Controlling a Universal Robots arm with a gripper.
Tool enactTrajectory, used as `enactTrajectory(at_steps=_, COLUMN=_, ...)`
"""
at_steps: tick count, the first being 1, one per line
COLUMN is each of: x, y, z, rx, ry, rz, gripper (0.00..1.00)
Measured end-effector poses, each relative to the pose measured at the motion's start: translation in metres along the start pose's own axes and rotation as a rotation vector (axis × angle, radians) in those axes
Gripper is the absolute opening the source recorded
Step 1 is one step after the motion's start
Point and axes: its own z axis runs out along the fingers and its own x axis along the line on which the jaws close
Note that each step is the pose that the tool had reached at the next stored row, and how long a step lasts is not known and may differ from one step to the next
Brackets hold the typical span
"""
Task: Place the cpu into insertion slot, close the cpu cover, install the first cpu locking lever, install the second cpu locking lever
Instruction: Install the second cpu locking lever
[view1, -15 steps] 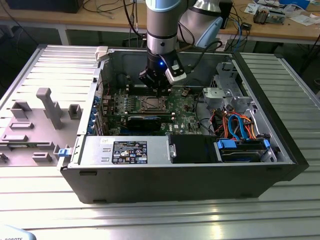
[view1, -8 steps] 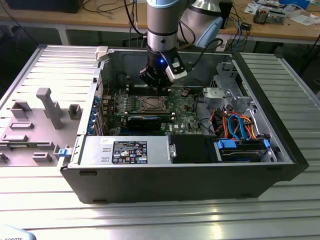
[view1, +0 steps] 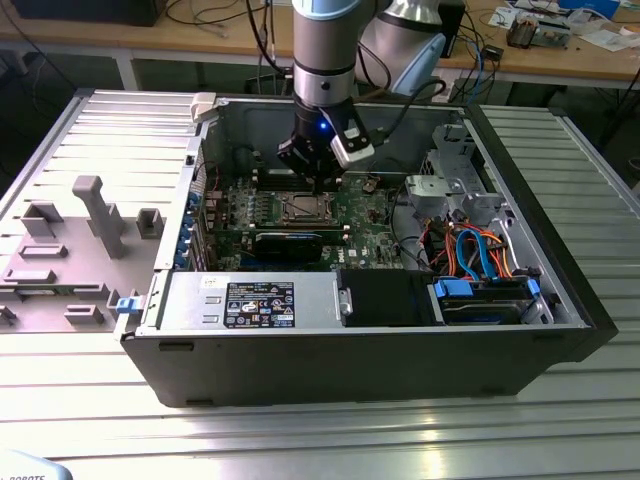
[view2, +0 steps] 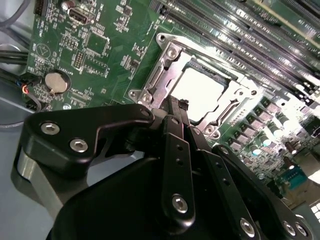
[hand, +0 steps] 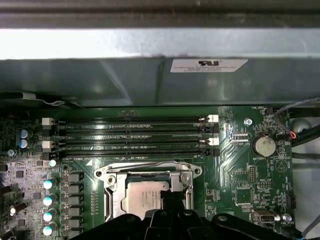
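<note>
The gripper (view2: 176, 107), jaws closed (empty), is held at the chip's (view2: 197, 90) near right corner; the cover (view2: 165, 75) is seen lowered around it.

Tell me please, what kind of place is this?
Probably an electronics or robotics lab. An open computer case lies on a ribbed metal table, the arm's gripper hangs over the motherboard by the cpu, and a wooden workbench with cables stands behind.

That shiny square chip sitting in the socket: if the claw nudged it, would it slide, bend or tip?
The cpu looks like a flat, rigid metal-topped plate, so it probably would not bend. It lies low inside the insertion slot, framed by the metal rim, so sliding or tipping seems unlikely. Its smooth, glaring top is likely slippery for the claw.
</note>
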Motion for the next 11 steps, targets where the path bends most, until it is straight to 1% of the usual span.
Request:
enactTrajectory(at_steps=2, x=0.0001, y=-0.0020, z=0.0003, rx=0.0000, ry=0.0000, rz=0.000, gripper=0.11)
enactTrajectory(at_steps=6, x=0.0001, y=-0.0041, z=0.0009, rx=0.0000, ry=0.0000, rz=0.000, gripper=0.11)
enactTrajectory(at_steps=11, x=0.0001, y=-0.0047, z=0.0014, rx=0.0001, ry=0.0001, rz=0.000, gripper=0.11)
